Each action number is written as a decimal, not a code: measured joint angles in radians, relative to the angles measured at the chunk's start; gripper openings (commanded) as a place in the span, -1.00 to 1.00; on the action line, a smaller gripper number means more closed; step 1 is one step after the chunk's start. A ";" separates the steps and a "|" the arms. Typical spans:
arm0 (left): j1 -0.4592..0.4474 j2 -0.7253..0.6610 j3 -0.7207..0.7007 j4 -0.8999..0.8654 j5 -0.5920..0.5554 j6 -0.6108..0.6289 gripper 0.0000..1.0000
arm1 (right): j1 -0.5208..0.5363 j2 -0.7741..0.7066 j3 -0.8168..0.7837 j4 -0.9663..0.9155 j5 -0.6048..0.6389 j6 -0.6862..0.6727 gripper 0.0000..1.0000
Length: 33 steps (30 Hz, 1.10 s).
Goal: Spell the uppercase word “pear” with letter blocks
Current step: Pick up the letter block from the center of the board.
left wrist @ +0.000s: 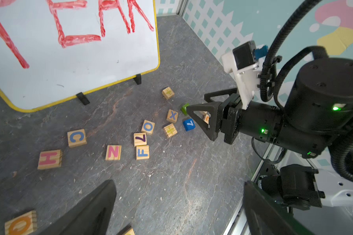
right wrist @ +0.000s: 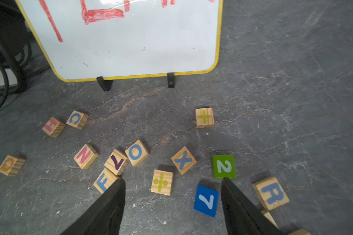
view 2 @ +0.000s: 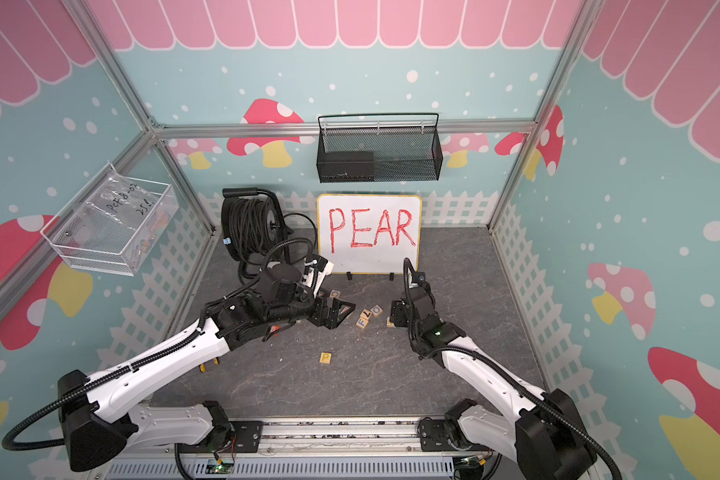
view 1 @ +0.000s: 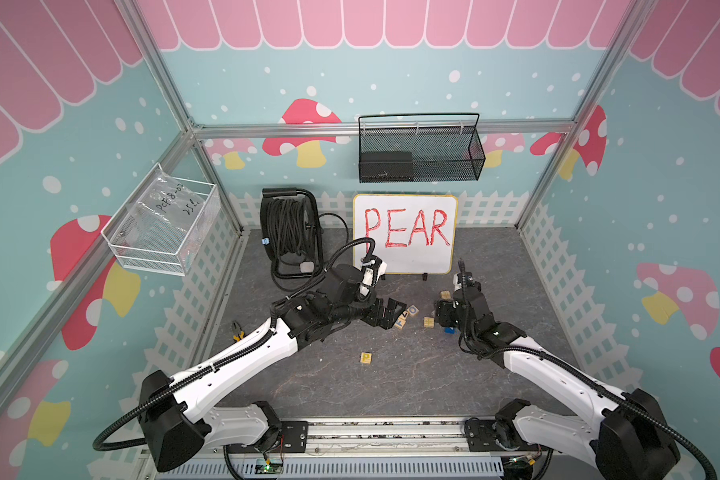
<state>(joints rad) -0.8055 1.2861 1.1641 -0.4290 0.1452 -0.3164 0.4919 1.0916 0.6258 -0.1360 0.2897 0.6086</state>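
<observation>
A pale-wood letter block with a yellow P lies alone toward the front of the grey table. A block with a blue R rests just outside one finger of my right gripper. That gripper is open and low over the scattered blocks. Between its fingers lie a block with a division sign and a blue cube marked 7. My left gripper is open, with the edge of a pale-wood block showing between its fingers, left of the block cluster.
Other blocks lie around: C, H, N, F, O, X, a green 2. The whiteboard reading PEAR stands behind, with a cable reel to its left. Pliers lie near the left wall.
</observation>
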 measured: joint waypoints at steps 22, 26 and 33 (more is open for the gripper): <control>-0.004 0.111 0.011 0.011 0.117 0.070 0.99 | -0.237 -0.050 -0.104 -0.056 -0.091 0.125 0.36; -0.010 0.093 0.003 0.012 0.114 0.071 0.99 | -0.243 -0.093 -0.173 -0.096 -0.108 0.214 0.34; -0.043 0.062 -0.002 0.018 0.095 0.071 0.99 | -0.243 -0.175 -0.264 -0.129 -0.122 0.348 0.26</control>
<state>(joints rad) -0.8486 1.3479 1.1622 -0.4107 0.2401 -0.2455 0.2485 0.9169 0.3614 -0.2646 0.1680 0.9565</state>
